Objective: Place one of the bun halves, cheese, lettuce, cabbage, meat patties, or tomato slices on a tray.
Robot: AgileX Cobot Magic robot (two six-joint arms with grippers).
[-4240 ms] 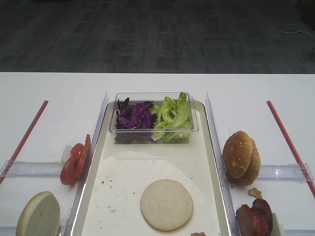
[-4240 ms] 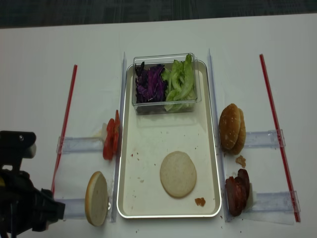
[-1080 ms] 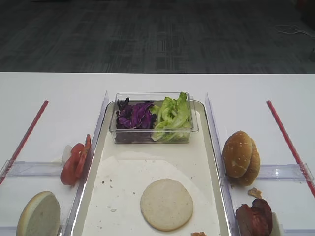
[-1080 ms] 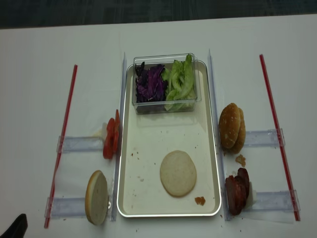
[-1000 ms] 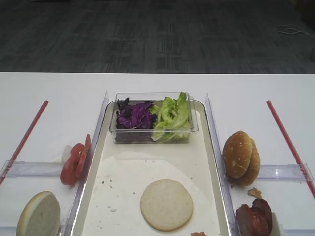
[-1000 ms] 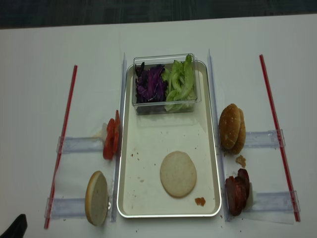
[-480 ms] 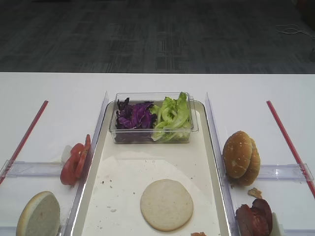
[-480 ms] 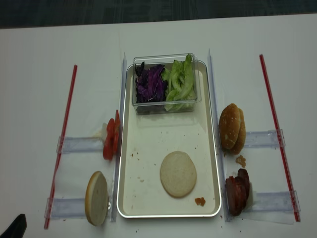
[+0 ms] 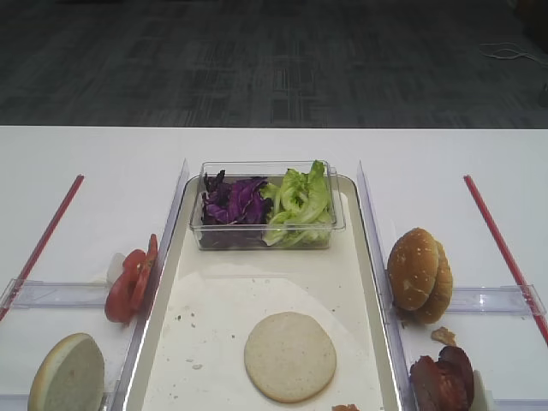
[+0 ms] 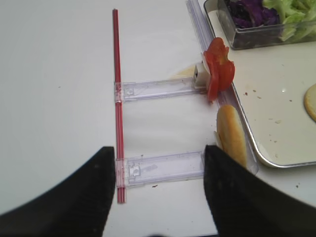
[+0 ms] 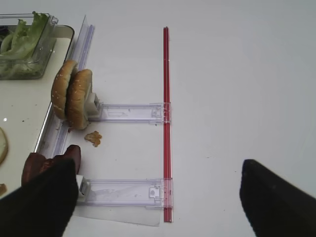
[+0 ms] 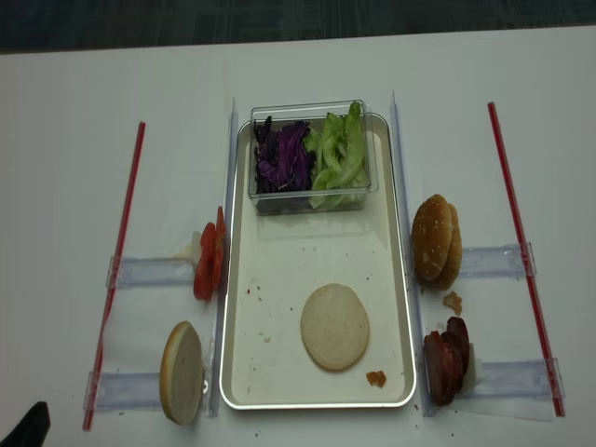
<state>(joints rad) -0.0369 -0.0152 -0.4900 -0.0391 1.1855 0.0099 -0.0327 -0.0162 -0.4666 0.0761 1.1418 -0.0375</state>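
Note:
One pale bun half (image 9: 289, 356) (image 12: 334, 326) lies flat on the off-white tray (image 9: 257, 282) (image 12: 289, 251). A second bun half (image 12: 182, 372) (image 10: 231, 136) stands on edge left of the tray, behind it the tomato slices (image 12: 209, 261) (image 10: 218, 71). Lettuce (image 9: 298, 204) and purple cabbage (image 9: 233, 202) fill the clear box. Meat patties (image 12: 445, 358) (image 11: 37, 165) stand right of the tray. No cheese shows. My left gripper (image 10: 155, 197) is open over a clear rail, left of the standing bun half. My right gripper (image 11: 158, 202) hangs open and empty, right of the patties.
Golden speckled buns (image 12: 436, 240) (image 11: 71, 98) stand right of the tray. Clear plastic rails (image 10: 158, 89) (image 11: 128, 112) and red rods (image 12: 119, 251) (image 11: 166, 118) lie on both sides of the white table. A crumb (image 12: 375, 378) sits in the tray's near right corner.
Four seconds ago my left arm filled the lower left corner of the overhead view; now only a dark tip shows there. Nothing has moved in the last second.

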